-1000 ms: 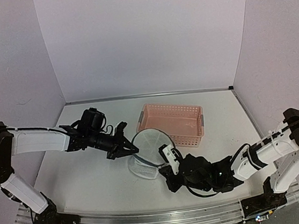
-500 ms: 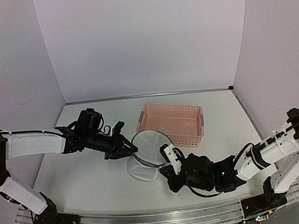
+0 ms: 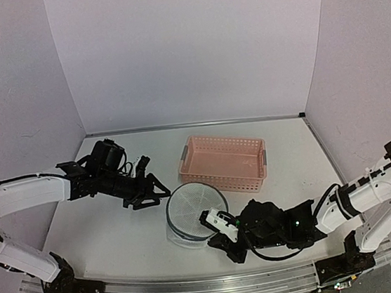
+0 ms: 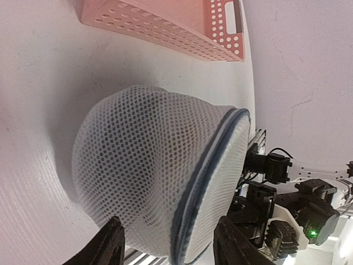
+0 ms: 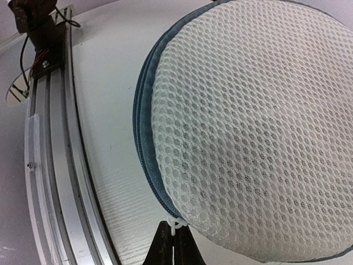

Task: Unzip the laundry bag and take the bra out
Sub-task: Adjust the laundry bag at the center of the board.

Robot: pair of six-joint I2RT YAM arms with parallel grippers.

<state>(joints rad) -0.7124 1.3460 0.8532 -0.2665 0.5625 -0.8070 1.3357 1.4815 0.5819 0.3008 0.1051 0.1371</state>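
At right wrist I see the right claw (image 5: 172,238) pinching the white zip pull (image 5: 175,223) on the laundry bag (image 5: 248,127); overhead hides it. Left claw (image 3: 153,192) wide, arm stretched low beside the bag.

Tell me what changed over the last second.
The left gripper let go of the rim of the laundry bag and drew back leftward, jaws open. The bag stayed tilted, lid leaning toward the front. The right gripper stayed shut on the zip pull, shifting slightly nearer. The pink basket did not move.
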